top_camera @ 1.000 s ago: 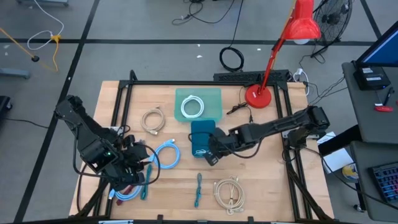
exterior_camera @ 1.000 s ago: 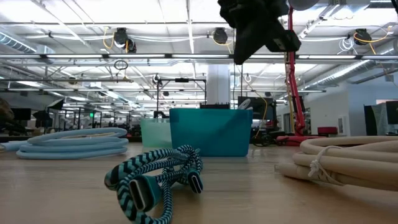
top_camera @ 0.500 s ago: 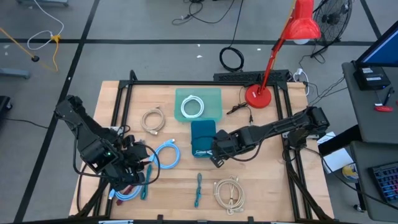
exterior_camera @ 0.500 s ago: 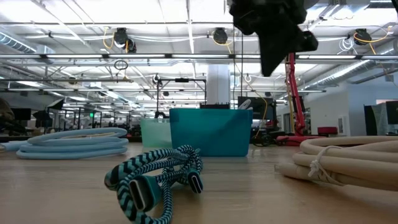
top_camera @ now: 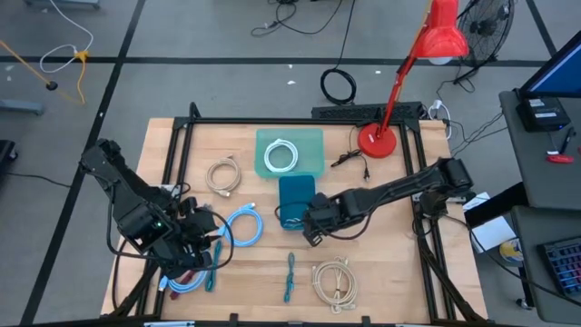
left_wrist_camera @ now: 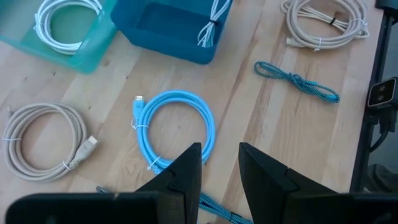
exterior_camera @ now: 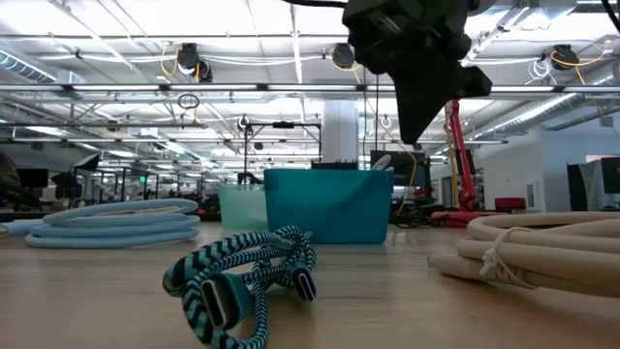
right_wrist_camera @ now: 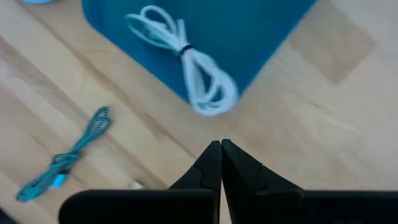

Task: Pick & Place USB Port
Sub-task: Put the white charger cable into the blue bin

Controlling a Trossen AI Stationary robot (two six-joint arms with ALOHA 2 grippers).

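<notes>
My right hand (top_camera: 309,234) hovers above the wooden surface (top_camera: 390,245) just beside the near edge of the dark blue bin (top_camera: 296,202), its two fingers (right_wrist_camera: 221,163) pressed together with nothing between them. A small bundled white cable (right_wrist_camera: 189,65) lies draped over the bin's rim at that corner, part inside and part hanging outside. Behind the blue bin, touching it, stands a pale green bin (top_camera: 309,150) with a coiled white cable (top_camera: 280,157) inside.

My left hand (top_camera: 207,254) waits near the surface's front left corner, fingers (left_wrist_camera: 186,171) parted and holding nothing, above a light blue cable (top_camera: 186,283) at the surface's edge. Just ahead of it lies a second coil of light blue cable (left_wrist_camera: 176,127). A beige coiled cable (top_camera: 223,175) rests left of the green bin. A teal braided cable (top_camera: 289,277) lies at the front centre, and a thick cream cable (top_camera: 335,282) sits to its right. A red desk lamp (top_camera: 379,138) stands at the far right corner.
</notes>
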